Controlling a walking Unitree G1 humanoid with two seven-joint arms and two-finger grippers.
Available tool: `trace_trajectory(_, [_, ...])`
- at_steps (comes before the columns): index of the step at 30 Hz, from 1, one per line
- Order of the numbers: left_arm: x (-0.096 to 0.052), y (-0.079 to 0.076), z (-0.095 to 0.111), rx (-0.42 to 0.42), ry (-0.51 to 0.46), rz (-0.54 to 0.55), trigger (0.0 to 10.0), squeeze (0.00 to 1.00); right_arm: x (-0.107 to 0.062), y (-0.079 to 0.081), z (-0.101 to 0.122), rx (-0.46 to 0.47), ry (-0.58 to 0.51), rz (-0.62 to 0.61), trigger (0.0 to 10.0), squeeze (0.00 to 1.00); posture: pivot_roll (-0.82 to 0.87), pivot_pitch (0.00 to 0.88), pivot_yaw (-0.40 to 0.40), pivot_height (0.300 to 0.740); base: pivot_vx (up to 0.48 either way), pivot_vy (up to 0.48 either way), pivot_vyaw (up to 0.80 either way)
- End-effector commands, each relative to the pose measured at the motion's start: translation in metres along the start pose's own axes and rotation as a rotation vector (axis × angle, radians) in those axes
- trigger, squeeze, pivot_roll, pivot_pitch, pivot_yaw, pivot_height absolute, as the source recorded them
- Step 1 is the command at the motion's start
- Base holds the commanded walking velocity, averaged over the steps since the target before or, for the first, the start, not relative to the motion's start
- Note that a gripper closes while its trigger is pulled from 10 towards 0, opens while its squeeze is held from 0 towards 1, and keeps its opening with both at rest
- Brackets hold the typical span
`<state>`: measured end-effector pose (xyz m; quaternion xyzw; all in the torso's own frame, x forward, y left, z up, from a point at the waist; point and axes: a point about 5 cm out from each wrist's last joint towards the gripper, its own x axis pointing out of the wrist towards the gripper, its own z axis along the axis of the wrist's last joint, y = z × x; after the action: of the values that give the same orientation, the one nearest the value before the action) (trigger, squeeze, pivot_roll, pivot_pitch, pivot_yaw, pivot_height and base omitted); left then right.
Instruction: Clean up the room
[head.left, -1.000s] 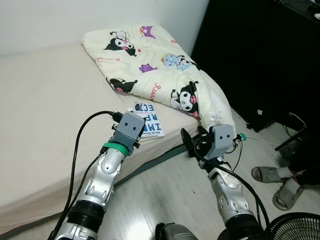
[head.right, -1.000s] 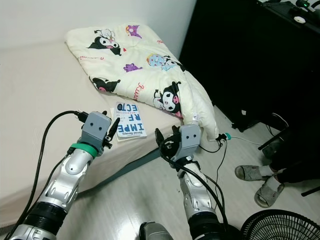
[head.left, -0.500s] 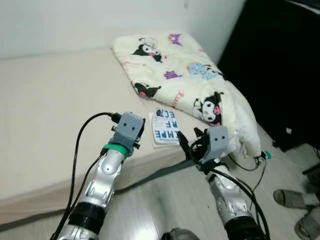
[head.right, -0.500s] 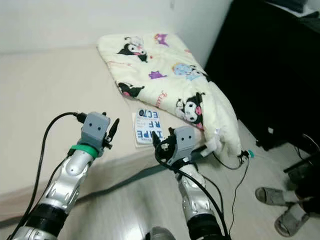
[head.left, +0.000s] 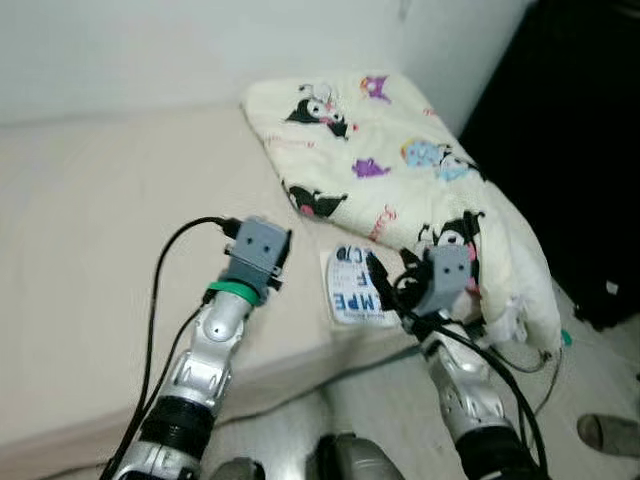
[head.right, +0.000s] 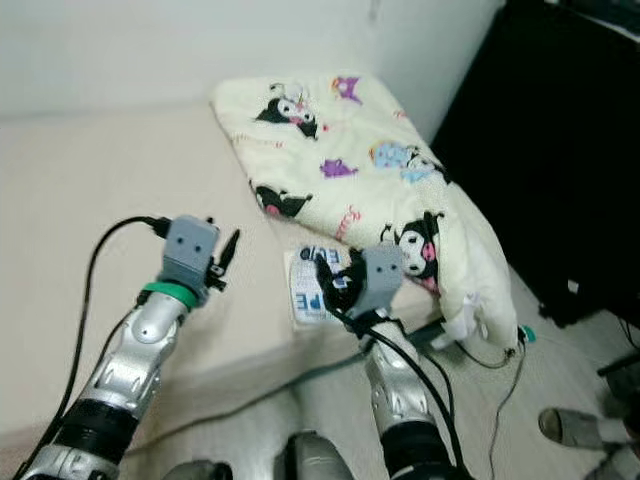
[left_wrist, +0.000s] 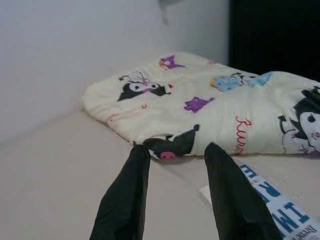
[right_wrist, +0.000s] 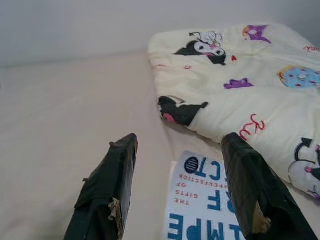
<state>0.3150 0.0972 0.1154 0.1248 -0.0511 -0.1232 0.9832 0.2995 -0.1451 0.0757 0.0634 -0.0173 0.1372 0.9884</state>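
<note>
A white and blue book (head.left: 355, 288) lies flat on the beige bed (head.left: 90, 220), near its front edge. Just beyond it a cream cartoon-print blanket (head.left: 390, 160) lies folded, one end hanging off the bed's right side. My right gripper (right_wrist: 180, 137) is open and hovers low over the book's near end (right_wrist: 200, 205), holding nothing. My left gripper (left_wrist: 177, 147) is open too, above bare mattress left of the book, pointing toward the blanket (left_wrist: 200, 100).
A tall black cabinet (head.left: 570, 130) stands right of the bed, against the white wall (head.left: 200, 40). A cable with a teal plug (head.left: 565, 338) and a sandal (head.left: 610, 432) lie on the pale floor at the right.
The view has shifted left and closer to the bed. My right gripper, earlier over the floor by the bed's edge, is now over the book. Both grippers stay open.
</note>
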Motion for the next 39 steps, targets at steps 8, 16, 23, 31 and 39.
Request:
trace_trajectory(8, [-0.005, 0.0, -0.007, 0.007, 0.025, -0.016, 10.0, 0.0, -0.008, -0.003, -0.014, 0.043, 0.067, -0.037, 10.0, 0.0, -0.08, 0.013, -0.018, 0.74, 0.0, 0.0, 0.0])
trace_trajectory(16, [-0.005, 0.0, -0.008, 0.013, 0.027, -0.024, 10.0, 0.0, -0.007, -0.013, -0.015, 0.128, 0.059, -0.111, 10.0, 0.0, -0.07, 0.01, -0.013, 0.71, 0.0, 0.0, 0.0])
trace_trajectory(23, [-0.006, 0.0, -0.008, 0.02, 0.03, -0.027, 10.0, 0.0, -0.006, -0.014, -0.012, 0.136, 0.049, -0.105, 10.0, 0.0, -0.07, 0.007, -0.012, 0.685, 0.0, 0.0, 0.0])
trace_trajectory(31, [-0.005, 0.0, -0.008, 0.024, 0.029, -0.027, 10.0, 0.0, -0.004, -0.013, -0.011, 0.145, 0.046, -0.097, 10.0, 0.0, -0.07, 0.001, -0.011, 0.665, 0.0, 0.0, 0.0])
trace_trajectory(39, [-0.004, 0.001, -0.008, 0.028, 0.029, -0.028, 10.0, 0.0, -0.003, -0.012, -0.011, 0.153, 0.044, -0.094, 10.0, 0.0, -0.07, 0.0, -0.008, 0.64, 0.0, 0.0, 0.0])
